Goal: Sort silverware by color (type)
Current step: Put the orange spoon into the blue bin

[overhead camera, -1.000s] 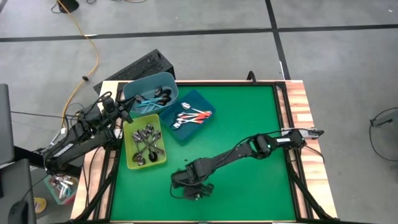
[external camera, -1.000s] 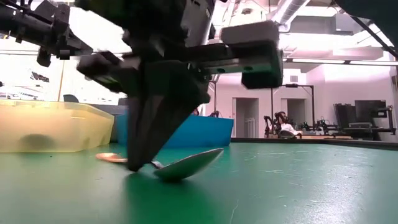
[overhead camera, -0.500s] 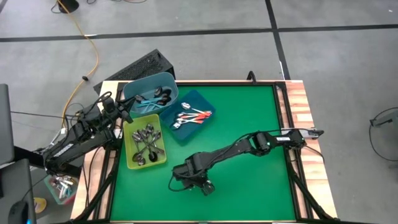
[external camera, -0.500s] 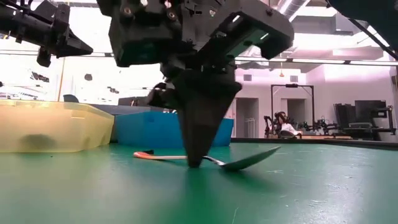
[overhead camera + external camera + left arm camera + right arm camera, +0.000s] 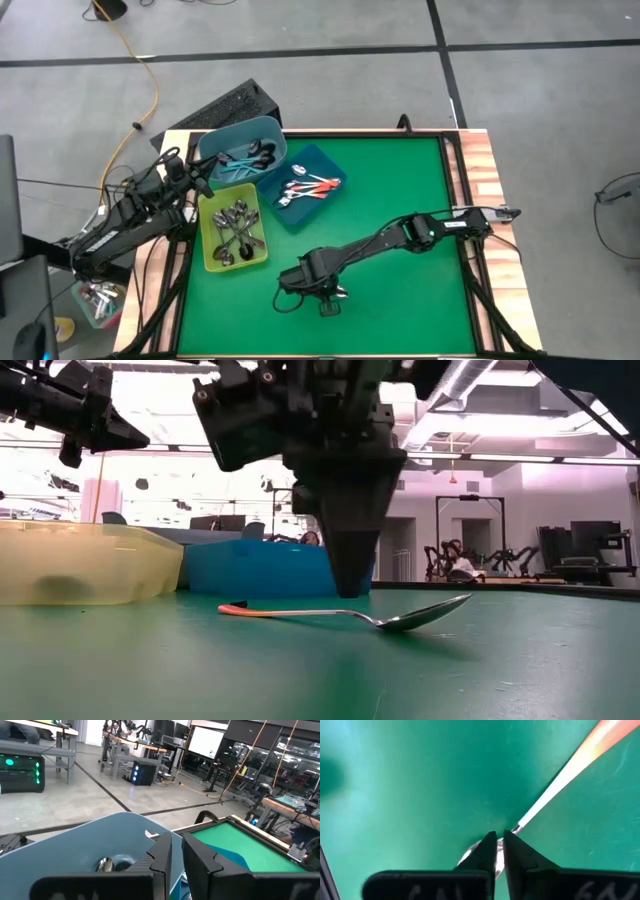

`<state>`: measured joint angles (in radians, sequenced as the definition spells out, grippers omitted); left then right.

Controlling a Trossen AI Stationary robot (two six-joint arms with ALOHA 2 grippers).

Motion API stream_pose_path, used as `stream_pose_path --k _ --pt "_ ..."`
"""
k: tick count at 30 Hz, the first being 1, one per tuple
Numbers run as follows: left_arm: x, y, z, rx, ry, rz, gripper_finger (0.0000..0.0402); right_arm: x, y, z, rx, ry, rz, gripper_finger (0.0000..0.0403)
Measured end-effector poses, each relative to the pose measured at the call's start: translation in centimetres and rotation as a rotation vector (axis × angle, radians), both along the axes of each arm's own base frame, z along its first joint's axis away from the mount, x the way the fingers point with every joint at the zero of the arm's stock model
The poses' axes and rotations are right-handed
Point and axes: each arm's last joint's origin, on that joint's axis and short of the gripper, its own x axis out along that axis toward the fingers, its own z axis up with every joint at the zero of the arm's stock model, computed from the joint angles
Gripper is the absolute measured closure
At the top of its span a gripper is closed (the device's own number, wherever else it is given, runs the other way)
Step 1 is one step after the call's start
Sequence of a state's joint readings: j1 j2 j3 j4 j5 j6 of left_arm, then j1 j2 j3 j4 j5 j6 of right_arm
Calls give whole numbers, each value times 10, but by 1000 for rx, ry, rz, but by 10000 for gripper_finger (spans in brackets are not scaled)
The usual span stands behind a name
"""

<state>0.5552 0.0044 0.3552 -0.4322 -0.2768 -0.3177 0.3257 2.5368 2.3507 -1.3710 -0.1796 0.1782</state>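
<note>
One orange-handled spoon (image 5: pixel 340 613) lies on the green mat near the table's near edge, its bowl (image 5: pixel 420 618) toward the right and tilted up. It also shows in the high view, spoon (image 5: pixel 328 303). My right gripper (image 5: pixel 350 590) hangs shut just above the spoon's neck, pointing down. In the right wrist view the neck (image 5: pixel 522 824) shows beyond my right gripper (image 5: pixel 499 836). My left gripper (image 5: pixel 176 854) waits shut over the light teal bin (image 5: pixel 245 150) at the far left.
A teal bin holds teal-handled spoons, a dark blue tray (image 5: pixel 310 190) holds orange-handled spoons, and a yellow-green bin (image 5: pixel 232 232) holds silver spoons, all at the table's far left. Bare green mat (image 5: pixel 400 200) spreads over the middle and right. A wooden rim (image 5: pixel 480 180) edges the table.
My right gripper, fingertips down on the mat at the spoon's neck, moved right and then rose off the table. The spoon slid rightward with it, and its orange handle came into plain sight. It now lies free below the fingertips.
</note>
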Motion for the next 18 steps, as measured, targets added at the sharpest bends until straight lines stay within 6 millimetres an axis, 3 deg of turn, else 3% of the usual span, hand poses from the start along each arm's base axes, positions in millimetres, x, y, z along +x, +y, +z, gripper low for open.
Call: stream_pose_path --k 12,18 --pt "0 0 0 -1 1 0 372 2 -7 1 -105 -21 -137 242" --pt "0 0 0 -2 3 -1 372 9 -10 -2 -113 -67 -182 213"
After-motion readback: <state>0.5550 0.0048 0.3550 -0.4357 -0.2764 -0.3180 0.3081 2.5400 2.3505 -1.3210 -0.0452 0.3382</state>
